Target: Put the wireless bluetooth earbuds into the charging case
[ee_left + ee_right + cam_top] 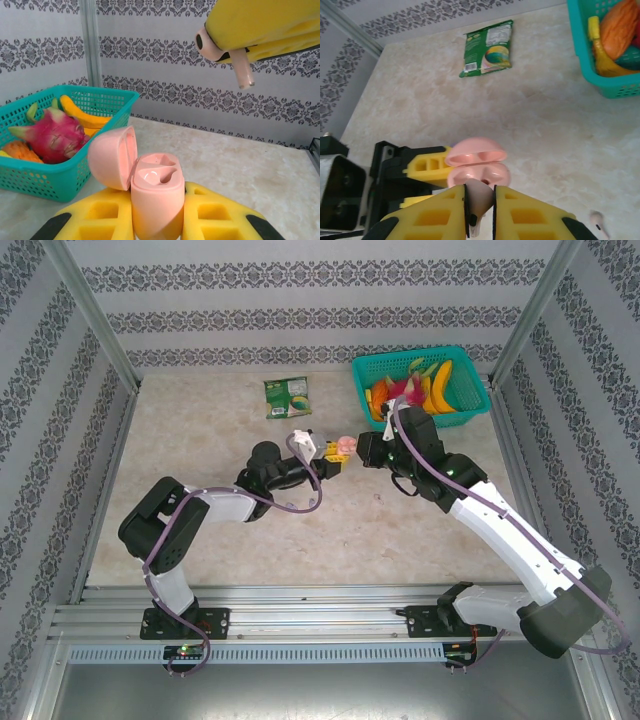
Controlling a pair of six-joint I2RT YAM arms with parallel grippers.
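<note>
1. Here's the left gripper (159, 216), clenched on the pink charging case (155, 192). The case stands upright, its lid (112, 157) flipped open to one side and its sockets facing up.
2. The right gripper (480, 202) pinches a pale pink earbud (242, 65) near its head, stem hanging down. It sits above the case and apart from it (not lined up over a socket yet, by the left wrist view).
3. First worry: if the stem comes down off-line it strikes the rim between the sockets, and the bud twists in the pads or pops free.
4. Second: a hard push could tip the case, because the fingers grip low on a rounded shell.
5. Third: put in the wrong socket or turned the wrong way, the bud likely won't seat and the lid won't close.
6. A second earbud (598, 223) lies loose on the table (545, 115) near the right gripper, and a careless sweep could knock it away.
</note>
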